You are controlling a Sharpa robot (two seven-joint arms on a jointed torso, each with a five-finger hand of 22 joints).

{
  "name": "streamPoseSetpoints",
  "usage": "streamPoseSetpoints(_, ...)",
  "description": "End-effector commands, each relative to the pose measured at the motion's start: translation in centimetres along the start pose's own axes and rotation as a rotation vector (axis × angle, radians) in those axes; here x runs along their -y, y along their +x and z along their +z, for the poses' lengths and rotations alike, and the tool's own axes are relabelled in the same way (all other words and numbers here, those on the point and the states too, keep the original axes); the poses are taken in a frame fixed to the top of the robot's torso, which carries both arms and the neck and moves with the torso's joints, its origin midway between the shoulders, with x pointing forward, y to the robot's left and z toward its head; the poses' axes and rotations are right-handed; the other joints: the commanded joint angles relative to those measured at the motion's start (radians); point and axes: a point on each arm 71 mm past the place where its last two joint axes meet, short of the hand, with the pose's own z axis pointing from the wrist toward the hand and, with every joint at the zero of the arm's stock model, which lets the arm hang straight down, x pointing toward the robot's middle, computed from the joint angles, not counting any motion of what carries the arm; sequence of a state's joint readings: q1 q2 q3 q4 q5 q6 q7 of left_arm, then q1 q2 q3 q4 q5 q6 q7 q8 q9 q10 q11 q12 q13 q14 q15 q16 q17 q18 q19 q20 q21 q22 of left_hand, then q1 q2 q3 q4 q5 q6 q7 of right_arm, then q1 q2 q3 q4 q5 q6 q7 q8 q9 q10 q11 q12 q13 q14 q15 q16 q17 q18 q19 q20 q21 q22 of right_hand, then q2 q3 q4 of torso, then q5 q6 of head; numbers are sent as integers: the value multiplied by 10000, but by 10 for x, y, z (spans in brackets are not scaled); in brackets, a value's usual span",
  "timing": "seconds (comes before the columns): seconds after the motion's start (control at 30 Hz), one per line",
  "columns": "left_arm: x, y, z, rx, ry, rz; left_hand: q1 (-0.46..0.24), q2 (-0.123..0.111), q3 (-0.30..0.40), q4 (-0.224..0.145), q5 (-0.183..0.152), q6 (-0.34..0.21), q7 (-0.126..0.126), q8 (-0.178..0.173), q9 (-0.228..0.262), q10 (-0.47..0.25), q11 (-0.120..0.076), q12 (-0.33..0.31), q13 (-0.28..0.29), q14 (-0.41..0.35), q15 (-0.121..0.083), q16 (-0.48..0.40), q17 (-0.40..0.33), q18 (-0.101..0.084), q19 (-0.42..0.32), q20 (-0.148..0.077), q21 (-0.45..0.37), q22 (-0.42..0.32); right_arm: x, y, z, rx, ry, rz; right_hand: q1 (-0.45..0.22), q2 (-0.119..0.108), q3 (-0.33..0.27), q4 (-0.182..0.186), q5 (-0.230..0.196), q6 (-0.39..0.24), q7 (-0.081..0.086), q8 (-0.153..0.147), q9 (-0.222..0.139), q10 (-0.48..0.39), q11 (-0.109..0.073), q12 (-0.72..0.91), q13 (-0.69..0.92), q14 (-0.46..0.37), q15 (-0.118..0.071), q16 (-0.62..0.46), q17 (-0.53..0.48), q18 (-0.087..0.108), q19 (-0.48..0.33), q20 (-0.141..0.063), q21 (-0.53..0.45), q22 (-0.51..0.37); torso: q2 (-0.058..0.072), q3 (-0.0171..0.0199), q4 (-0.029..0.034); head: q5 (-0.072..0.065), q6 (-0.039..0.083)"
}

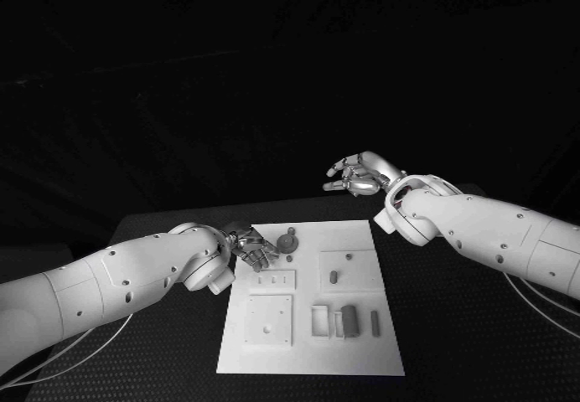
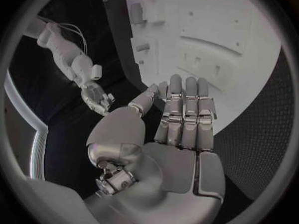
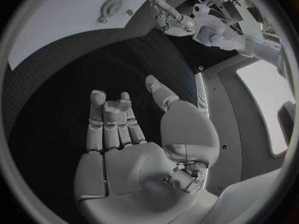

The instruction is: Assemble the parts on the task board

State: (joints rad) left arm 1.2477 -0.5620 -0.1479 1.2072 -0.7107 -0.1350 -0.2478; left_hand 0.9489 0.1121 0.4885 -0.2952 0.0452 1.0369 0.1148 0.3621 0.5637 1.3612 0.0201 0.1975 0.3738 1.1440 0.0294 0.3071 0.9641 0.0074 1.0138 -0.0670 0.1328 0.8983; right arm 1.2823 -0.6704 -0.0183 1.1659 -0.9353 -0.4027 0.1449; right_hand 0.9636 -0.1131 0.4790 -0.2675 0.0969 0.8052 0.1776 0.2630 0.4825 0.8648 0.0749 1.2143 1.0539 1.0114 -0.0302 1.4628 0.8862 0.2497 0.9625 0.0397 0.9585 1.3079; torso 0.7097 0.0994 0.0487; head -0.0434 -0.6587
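The white task board [image 1: 363, 352] lies in the middle of the black table. Grey parts sit on it: a round piece [image 1: 287, 242] near its far left corner, a small peg [image 1: 333, 274] at mid-board, and upright pieces [image 1: 349, 321] in slots nearer me. My left hand [image 1: 248, 248] hovers at the board's far left edge, close beside the round piece, fingers nearly closed and most likely holding something [image 2: 184, 114]. My right hand [image 1: 357, 176] is raised beyond the board's far right corner, fingers apart and empty [image 3: 124, 129].
The black table [image 1: 484, 335] extends on both sides of the board. The right wrist view shows the board [image 3: 62, 15], the round piece [image 3: 112, 6] and my left hand [image 3: 165, 15] at a distance. The left wrist view shows recessed slots on the board [image 2: 206, 35].
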Motion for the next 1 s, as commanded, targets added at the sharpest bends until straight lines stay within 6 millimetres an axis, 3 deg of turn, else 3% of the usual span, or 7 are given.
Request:
streamPoseSetpoints(0.03,-5,7,0,-126,-778,1562,178,-23,-101,34,41,242,-277,41,89,233,-105,267,256,533,-215,506,252,46,461,-191,426,391,-3,-8,4,287,-142,402,-48,68,-47,-16,-22,-31,73,-11,-16,-85,-2,-61,-13,-51,-8,-65,-11,121,-43,32,-41,37,4,-6,10,-6,-78)
streamPoseSetpoints(0.13,-5,8,2,61,-927,2026,307,-39,-246,32,75,236,-369,3,176,875,-461,1407,1162,1157,-637,1717,878,159,1128,-563,1271,1232,-5,-12,7,364,-174,371,-59,71,-56,-20,-24,-32,72,-11,-19,-88,-3,-63,-20,-56,-8,-68,-16,121,-50,34,-47,37,6,-11,3,-11,-124)
streamPoseSetpoints(0.17,-5,9,3,39,-1079,2221,399,-148,-213,78,83,277,-522,-18,234,1064,-666,2637,2173,1590,-998,2749,1353,239,1613,-833,1965,1904,-6,-12,7,360,-178,373,-63,76,-58,-22,-24,-32,72,-11,-20,-89,-3,-64,-23,-58,-9,-69,-19,121,-52,35,-49,37,9,-12,3,-17,-142)
streamPoseSetpoints(0.23,-6,10,4,-22,-1256,2510,331,-239,-21,56,73,315,-644,-72,319,869,-801,4462,3715,1888,-1350,4052,1801,307,1993,-1156,2782,2783,-6,-12,8,350,-176,376,-66,82,-60,-23,-23,-31,71,-11,-21,-90,-4,-65,-26,-60,-9,-70,-22,121,-54,36,-51,37,14,-9,0,-22,-162)
streamPoseSetpoints(0.37,-6,14,5,60,-1464,2895,205,-240,368,74,36,357,-708,-126,435,553,-879,6001,4926,2202,-1795,5232,1869,394,2453,-1456,3431,3448,-7,-11,8,302,-180,395,-69,87,-63,-24,-23,-31,71,-10,-22,-90,-4,-65,-29,-62,-9,-71,-24,121,-56,36,-53,38,7,-10,2,-42,-257)
streamPoseSetpoints(0.5,-5,18,7,23,-1514,3018,56,-264,566,70,57,397,-716,-154,528,442,-912,6401,5157,2355,-1933,5757,1624,418,2702,-1589,3631,3672,-8,-10,9,279,-188,402,-72,93,-65,-26,-23,-31,71,-10,-23,-90,-4,-64,-32,-62,-10,-70,-26,121,-56,37,-54,38,8,-12,3,-62,-327)
streamPoseSetpoints(1.0,0,25,10,-205,-1537,3074,-290,-303,762,82,54,602,-786,-148,754,323,-971,6628,5106,2137,-1944,6380,910,342,2723,-1680,3594,3874,-7,-9,9,162,-127,414,-66,146,-62,-42,-18,-18,66,-1,-25,-88,-9,-60,-48,-64,-15,-67,-38,121,-57,37,-58,42,4,-17,5,-112,-445)
